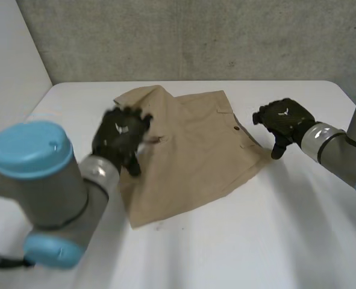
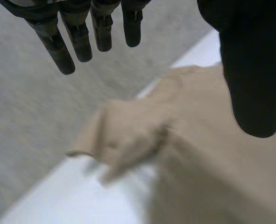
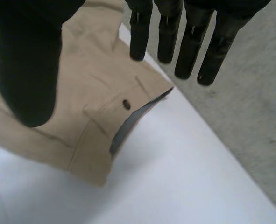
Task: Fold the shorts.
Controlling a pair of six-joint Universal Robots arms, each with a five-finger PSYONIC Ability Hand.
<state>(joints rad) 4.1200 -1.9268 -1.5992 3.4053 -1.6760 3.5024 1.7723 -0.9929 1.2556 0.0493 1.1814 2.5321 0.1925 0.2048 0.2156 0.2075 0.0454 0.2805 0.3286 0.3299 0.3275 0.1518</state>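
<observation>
Nearest, left arm (image 1: 42,180) with its light-blue cap, reaching in over the white table (image 1: 256,241). At its end, left hand (image 1: 122,139) above the left edge of the tan shorts (image 1: 196,150): fingers (image 2: 77,37) straight, thumb well apart, nothing pinched. Across the cloth, right hand (image 1: 284,122) just beside the right edge, near a dark button (image 3: 126,104); fingers straight and spread from the thumb, holding nothing. Shorts lying mid-table, rumpled into a raised fold at the far left corner. Beyond, a grey wall (image 1: 196,36).
</observation>
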